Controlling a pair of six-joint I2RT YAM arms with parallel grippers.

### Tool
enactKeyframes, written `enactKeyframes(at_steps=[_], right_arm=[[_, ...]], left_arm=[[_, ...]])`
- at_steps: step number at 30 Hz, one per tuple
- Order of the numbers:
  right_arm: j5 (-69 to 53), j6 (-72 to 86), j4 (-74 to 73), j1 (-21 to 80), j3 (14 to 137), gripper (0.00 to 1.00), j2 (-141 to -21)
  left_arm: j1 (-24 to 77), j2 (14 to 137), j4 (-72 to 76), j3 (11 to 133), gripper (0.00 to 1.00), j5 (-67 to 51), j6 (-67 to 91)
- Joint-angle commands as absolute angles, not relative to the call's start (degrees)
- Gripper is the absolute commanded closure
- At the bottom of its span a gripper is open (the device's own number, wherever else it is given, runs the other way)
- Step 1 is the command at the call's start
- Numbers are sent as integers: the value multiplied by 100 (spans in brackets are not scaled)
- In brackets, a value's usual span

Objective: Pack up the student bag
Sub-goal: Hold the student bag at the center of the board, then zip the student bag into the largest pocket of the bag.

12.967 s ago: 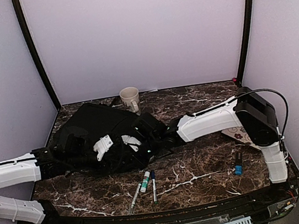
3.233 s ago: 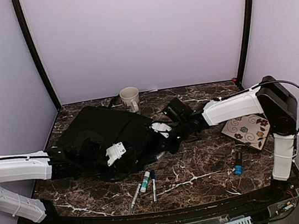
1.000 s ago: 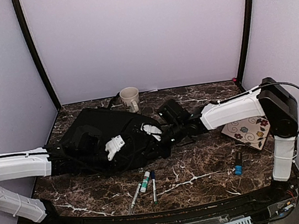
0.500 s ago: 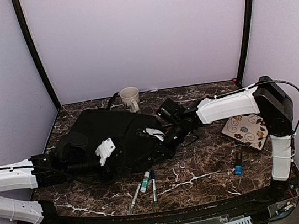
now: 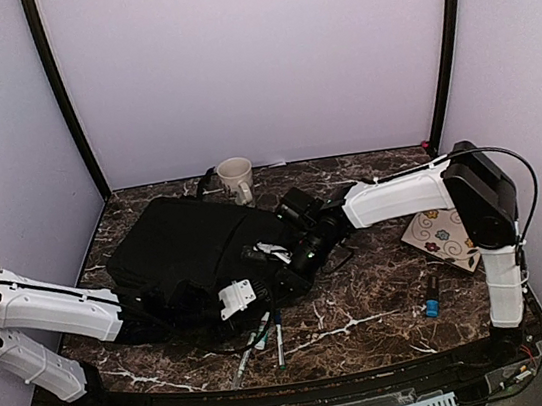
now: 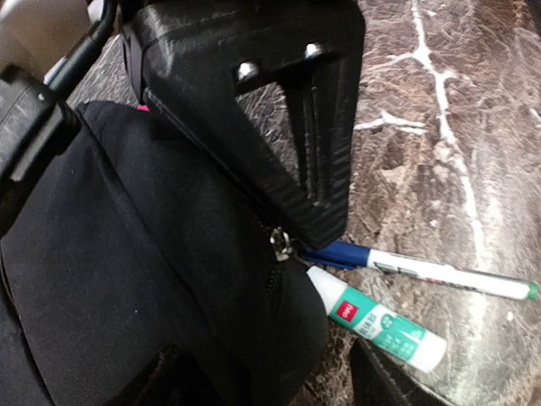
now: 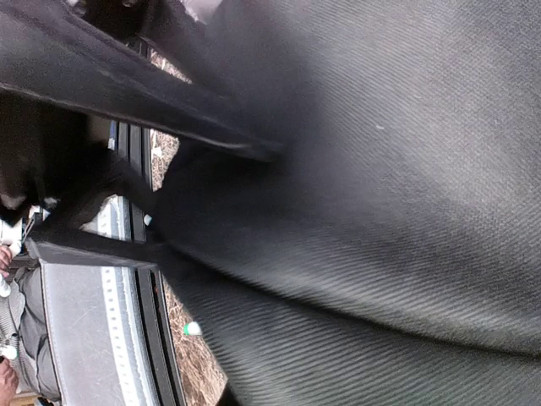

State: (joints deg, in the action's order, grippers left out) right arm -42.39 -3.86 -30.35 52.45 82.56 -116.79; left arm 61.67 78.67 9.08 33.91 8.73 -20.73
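Found the left gripper (image 6: 342,292) spread wide at the near edge of the student bag (image 5: 186,245), with one black finger (image 6: 334,169) of the right gripper above the bag's corner and its zipper pull (image 6: 281,247), and nothing pinched. Saw, just beside that corner, a white-and-green marker (image 6: 380,326) and a blue-capped pen (image 6: 423,272) lying on the dark marbled tabletop (image 5: 367,311). Found the right gripper (image 5: 277,258) pressed together at the bag's right side, with black fabric filling its wrist view; could not tell whether any cloth was caught. Found the bag lying flat left of centre, between both arms. Noted a pale mug (image 5: 235,178) just behind it at the back, and a flowered card (image 5: 442,234) and a small blue item (image 5: 432,296) well apart on the right
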Motion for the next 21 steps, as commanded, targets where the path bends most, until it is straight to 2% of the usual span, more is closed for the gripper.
enactKeyframes(at_steps=[1,3,7,9,21], right_arm=[[-4479,-446,-3314,5261,8257,100,-11587],[-4354,-559,-3501,5221,8262,100,-11593],[-3983,-586,-3587,5098,8076,100,-11498],[-3667,-717,-3724,5042,8047,100,-11439],[-2060,-1366,-4184,4453,8669,100,-11592]], left_arm=[[6187,8060,1495,3379,43,1671,-2234],[6186,8077,1678,3272,54,1859,-2287],[6185,7986,1606,3212,90,1951,-2219],[6187,7898,1435,3212,100,1953,-2188],[6188,6998,440,3035,100,1503,-1776]])
